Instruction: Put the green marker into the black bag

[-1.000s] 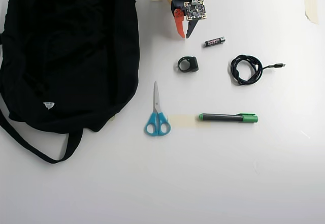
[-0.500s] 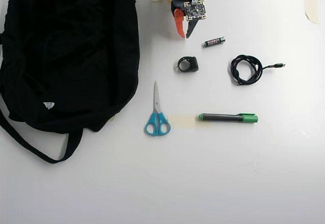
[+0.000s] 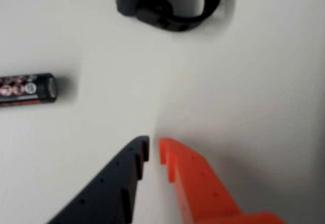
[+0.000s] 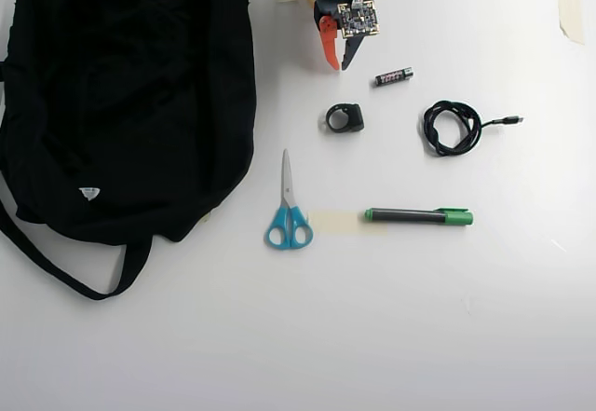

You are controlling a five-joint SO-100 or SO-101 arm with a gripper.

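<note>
The gripper (image 4: 337, 64) sits at the top centre of the overhead view, its orange and black tips nearly touching and holding nothing; in the wrist view (image 3: 152, 150) only a thin slit shows between them. The green marker (image 4: 418, 215) lies well below and to the right, past the small black ring-shaped clip (image 4: 345, 117), its long axis level across the frame with the cap on the right. The black bag (image 4: 121, 94) fills the upper left, well apart from the marker.

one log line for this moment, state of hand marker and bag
hand: shut, empty, near base | green marker: on table, right of scissors, untouched | black bag: left side
</note>
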